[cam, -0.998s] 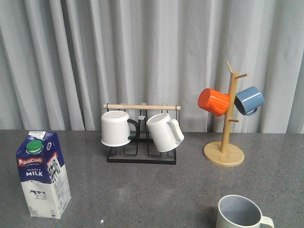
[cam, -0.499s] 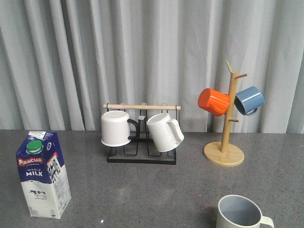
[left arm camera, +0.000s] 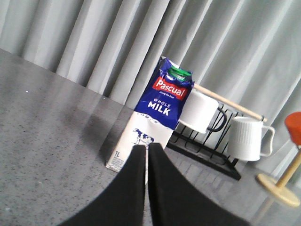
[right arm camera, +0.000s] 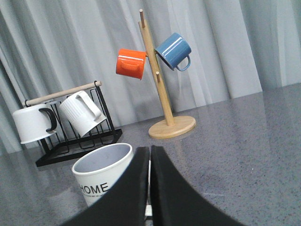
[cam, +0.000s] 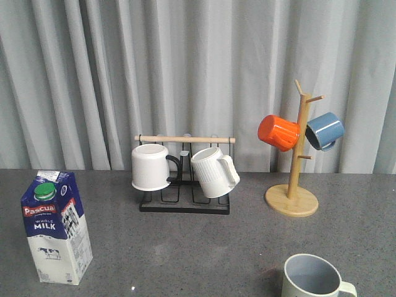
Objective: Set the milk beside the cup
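Standing upright on grey table (cam: 204, 247) at front-left: milk (cam: 55, 226), well apart from cup (cam: 312, 277) at front-right edge. Left gripper (left arm camera: 146, 153) closed, fingers together, holding nothing, just short of carton. Right gripper (right arm camera: 150, 153) likewise closed & empty, near HOME cup w/ black rack (cam: 184, 201) behind.

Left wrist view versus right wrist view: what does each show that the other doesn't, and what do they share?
Only the left wrist view shows the milk, standing upright on the table beyond the shut left gripper. Only the right wrist view shows the cup with its "HOME" print, just past the shut right gripper, and the blue mug on the wooden mug tree. Both show the black rack with its two white mugs, the tree's base, the orange mug and the grey curtain.
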`<state>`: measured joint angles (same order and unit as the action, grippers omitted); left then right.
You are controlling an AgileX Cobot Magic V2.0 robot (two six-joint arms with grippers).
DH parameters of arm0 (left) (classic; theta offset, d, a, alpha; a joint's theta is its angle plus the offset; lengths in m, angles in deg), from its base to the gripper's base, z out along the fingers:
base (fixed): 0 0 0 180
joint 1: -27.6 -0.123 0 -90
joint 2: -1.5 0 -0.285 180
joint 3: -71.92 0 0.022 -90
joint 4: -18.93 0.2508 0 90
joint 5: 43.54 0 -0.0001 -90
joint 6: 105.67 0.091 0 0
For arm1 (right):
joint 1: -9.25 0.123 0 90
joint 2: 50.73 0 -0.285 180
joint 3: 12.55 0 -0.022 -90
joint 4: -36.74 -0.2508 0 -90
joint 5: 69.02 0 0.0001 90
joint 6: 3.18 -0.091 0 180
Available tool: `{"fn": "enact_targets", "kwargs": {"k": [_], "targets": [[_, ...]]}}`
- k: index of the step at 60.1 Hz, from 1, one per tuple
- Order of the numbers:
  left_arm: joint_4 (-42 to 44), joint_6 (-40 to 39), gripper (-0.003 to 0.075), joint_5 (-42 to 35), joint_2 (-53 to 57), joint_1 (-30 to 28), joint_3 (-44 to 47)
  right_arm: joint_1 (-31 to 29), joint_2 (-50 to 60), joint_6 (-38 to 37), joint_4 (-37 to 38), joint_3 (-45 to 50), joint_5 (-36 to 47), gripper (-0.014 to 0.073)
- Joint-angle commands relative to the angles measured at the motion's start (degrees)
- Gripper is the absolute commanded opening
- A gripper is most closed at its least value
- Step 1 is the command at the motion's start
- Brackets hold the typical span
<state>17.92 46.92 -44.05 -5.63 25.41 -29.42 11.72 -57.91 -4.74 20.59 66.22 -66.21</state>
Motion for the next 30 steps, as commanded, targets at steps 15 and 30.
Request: {"fn": "enact_targets", "kwargs": {"k": [15, 30], "targets": [[-3.5, -4.1, 0.0167, -2.2, 0.7, 0.0, 1.1, 0.0, 0.5, -7.9, -0.6, 0.4, 4.2, 0.0277], [-11.6, -4.1, 0.0417, -2.2, 0.7, 0.0, 1.1, 0.0, 0.5, -8.5, -1.2, 0.4, 8.7, 0.054]]}}
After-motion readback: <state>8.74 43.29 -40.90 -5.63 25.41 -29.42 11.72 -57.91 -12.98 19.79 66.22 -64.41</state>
